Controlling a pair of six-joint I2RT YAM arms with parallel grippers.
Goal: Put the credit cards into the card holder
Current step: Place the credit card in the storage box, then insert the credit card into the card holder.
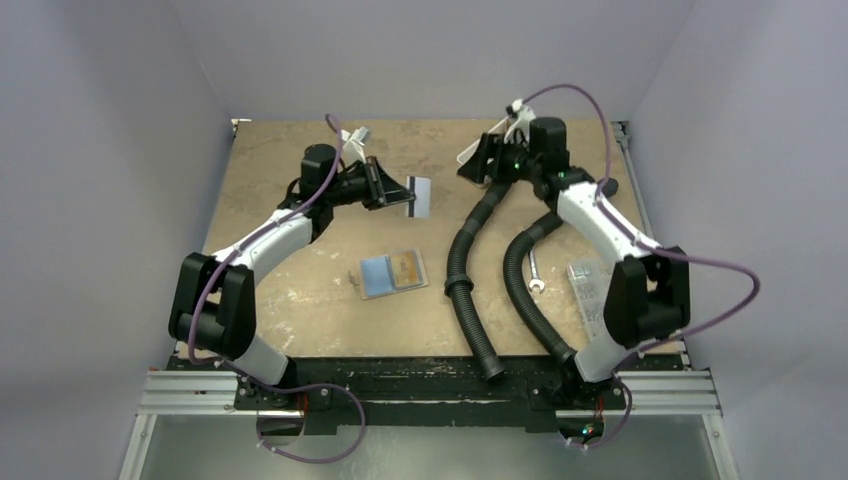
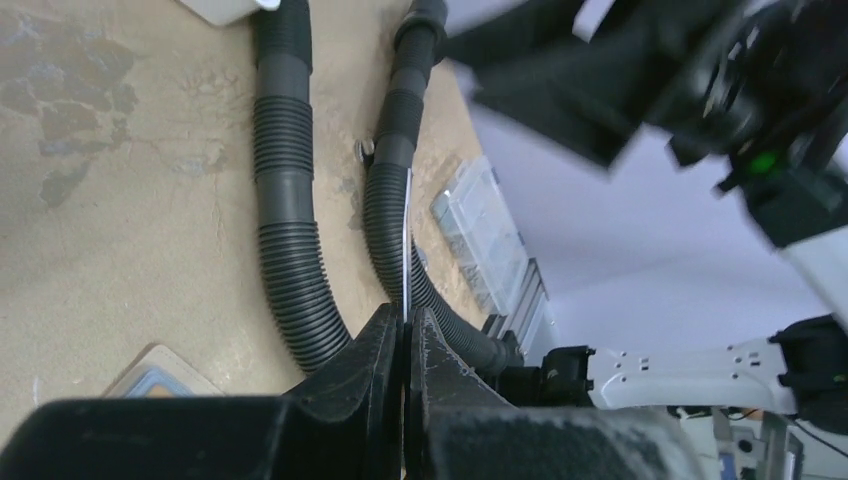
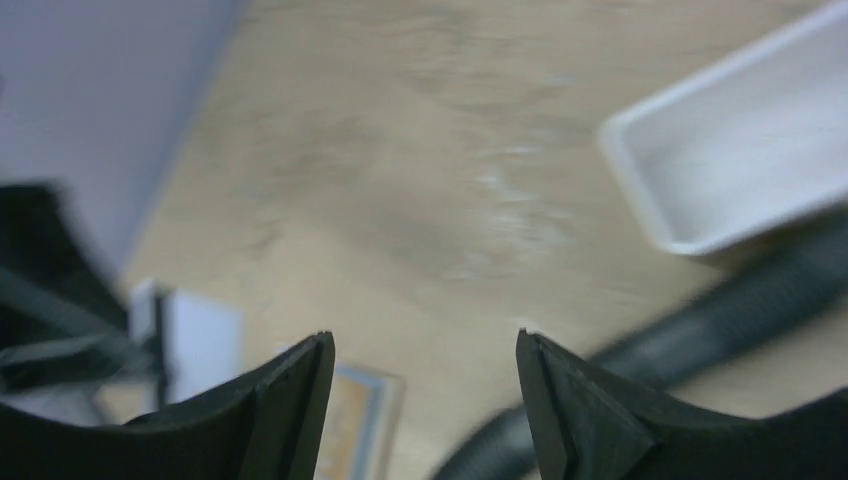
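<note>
Left end effector pinches a card above the desk; right end effector stands wide and holds nothing.

The left jaws are closed narrow on one edge of the card, which the left wrist view shows edge-on and upright, rising from between the fingertips; from above, its pale face carries a dark stripe. The holder lies open on the desk, nearer the bases and apart from both arms, with a blue card and an orange-tan card on its leaves; whether they are tucked into pockets cannot be told. Two black hoses run down the desk to the right of the holder. A white tray sits beyond the right fingers. A clear box lies by the right arm.
</note>
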